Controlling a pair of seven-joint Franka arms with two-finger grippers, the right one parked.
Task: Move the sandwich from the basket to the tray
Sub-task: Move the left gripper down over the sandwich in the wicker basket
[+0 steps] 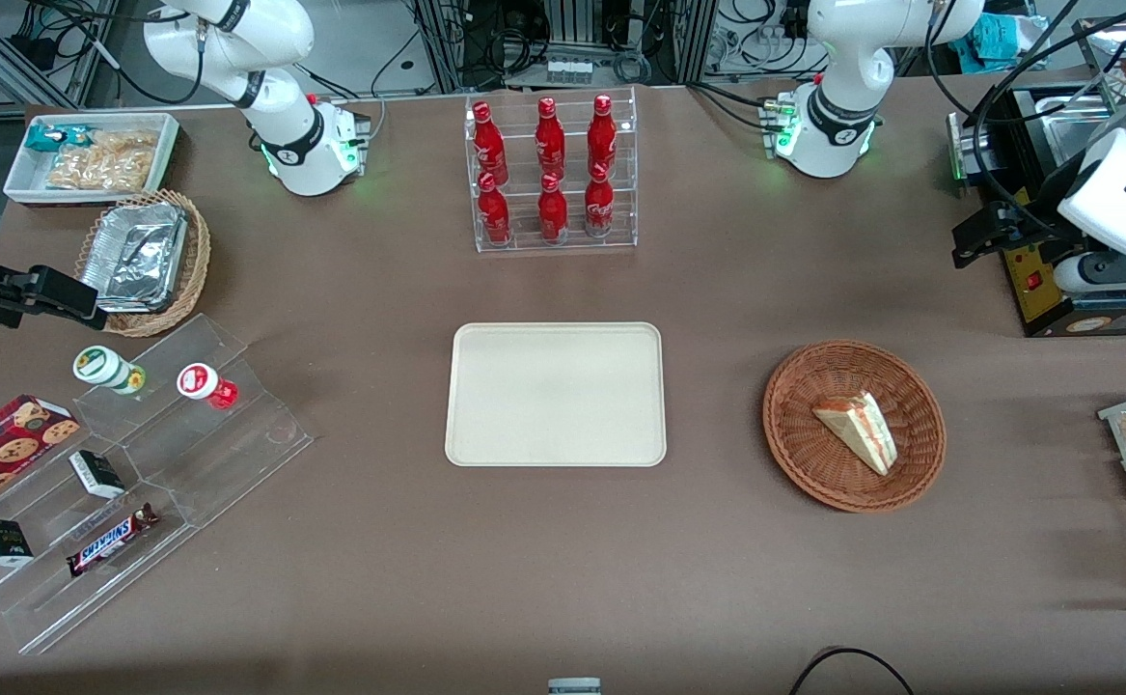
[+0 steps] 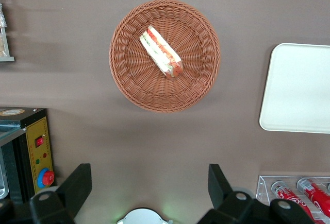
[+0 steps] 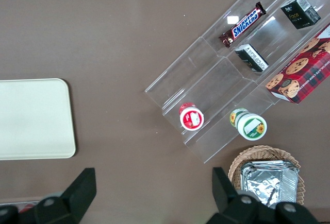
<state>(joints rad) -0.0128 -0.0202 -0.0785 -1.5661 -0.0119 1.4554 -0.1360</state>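
Hovering high above the table, end effector (image 2: 149,188) spread wide, empty; sandwich (image 2: 161,52) in basket (image 2: 129,74)

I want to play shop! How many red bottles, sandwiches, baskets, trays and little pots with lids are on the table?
Red bottles: 6
Sandwich: 1, in the reddish-brown basket
Baskets: 2, counting the tan basket with the foil container
Tray: 1
Lidded pots: 2
Total: 12
The robot's hand is open, up above the table near the reddish-brown basket.

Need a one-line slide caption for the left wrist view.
Open gripper hovers above table; sandwich in basket, tray bare.
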